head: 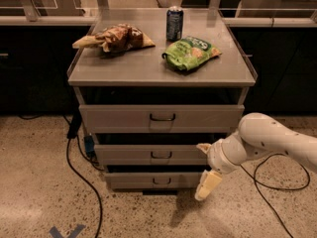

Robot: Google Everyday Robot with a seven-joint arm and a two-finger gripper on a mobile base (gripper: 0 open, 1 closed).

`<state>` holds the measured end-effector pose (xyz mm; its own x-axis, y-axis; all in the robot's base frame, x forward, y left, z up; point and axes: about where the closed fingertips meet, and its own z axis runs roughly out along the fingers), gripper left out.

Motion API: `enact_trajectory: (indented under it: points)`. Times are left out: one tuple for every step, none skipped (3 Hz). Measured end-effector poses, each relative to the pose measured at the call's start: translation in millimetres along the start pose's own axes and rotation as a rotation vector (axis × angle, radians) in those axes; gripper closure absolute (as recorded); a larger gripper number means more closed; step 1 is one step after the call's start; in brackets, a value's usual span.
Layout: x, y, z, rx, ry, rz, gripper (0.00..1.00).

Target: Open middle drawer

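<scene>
The middle drawer point(148, 154) is a grey metal front of medium height with a small dark loop handle point(161, 155). It sits between the taller top drawer point(124, 119) and the narrower bottom drawer point(133, 180). All three fronts stick out a little from the cabinet. My gripper point(205, 165) is at the right end of the middle and bottom drawers, on a white arm point(267, 140) that comes in from the right. It is open and empty, to the right of the handle, with one cream finger point(208, 184) pointing down.
On the cabinet top point(148, 68) lie a brown snack bag point(116, 37), a green chip bag point(190, 52) and a blue can point(174, 23). Black cables point(74, 157) trail over the speckled floor at the left and another cable point(267, 182) at the right.
</scene>
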<state>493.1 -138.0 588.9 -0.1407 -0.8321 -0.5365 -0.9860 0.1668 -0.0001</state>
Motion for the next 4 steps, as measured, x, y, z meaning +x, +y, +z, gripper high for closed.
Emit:
enact_trajectory:
  points:
    - [11,-7,30,0.004,0.014,-0.002,0.0]
    - [15,-17,56,0.048,0.079,-0.017,0.0]
    - [13,-27,80,0.103,0.12,-0.036,0.0]
    - [8,-41,101,0.153,0.098,-0.042,0.0]
